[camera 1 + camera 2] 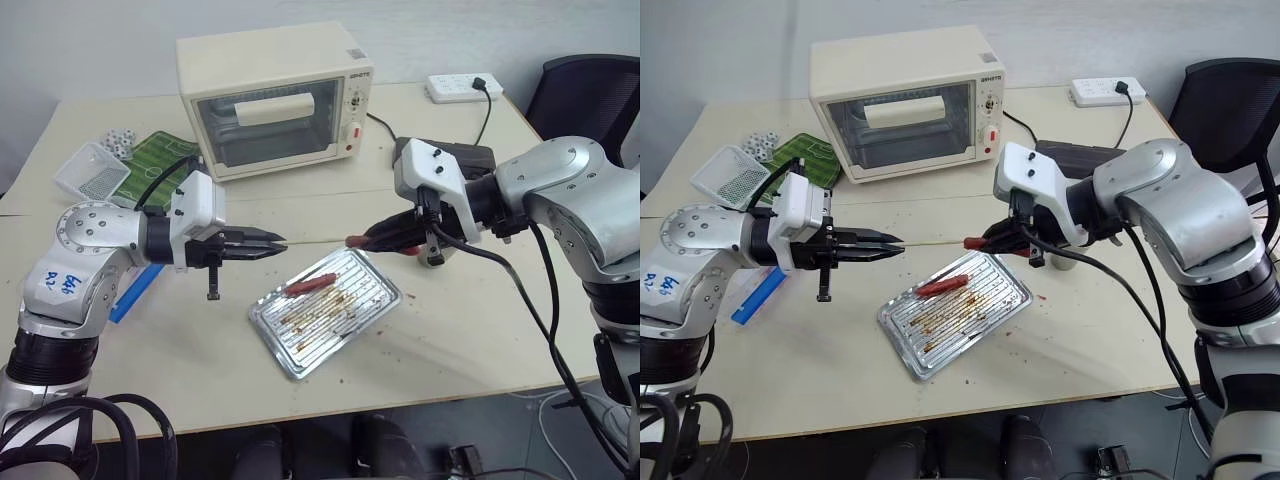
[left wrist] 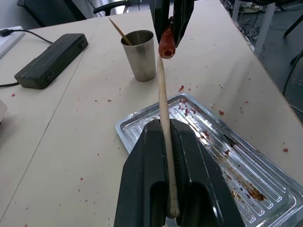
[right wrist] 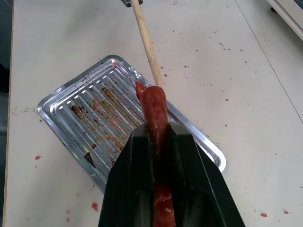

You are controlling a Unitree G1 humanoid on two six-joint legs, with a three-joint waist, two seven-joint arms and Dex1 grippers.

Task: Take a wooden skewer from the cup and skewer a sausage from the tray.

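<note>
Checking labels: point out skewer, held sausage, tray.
skewer (image 2: 162, 101), left wrist view, mid-shaft.
held sausage (image 3: 153, 106), right wrist view, body ahead of the pincer.
tray (image 1: 268, 322), left eye view, near-left rim.

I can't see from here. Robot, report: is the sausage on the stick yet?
Left tool shut on skewer. Right tool shut on sausage. Tip touching sausage end. Path clear.

sausage (image 3: 152, 106) reddish-brown | skewer (image 2: 163, 99) pale wood | tray (image 1: 290, 350) shiny, brown-stained
</note>
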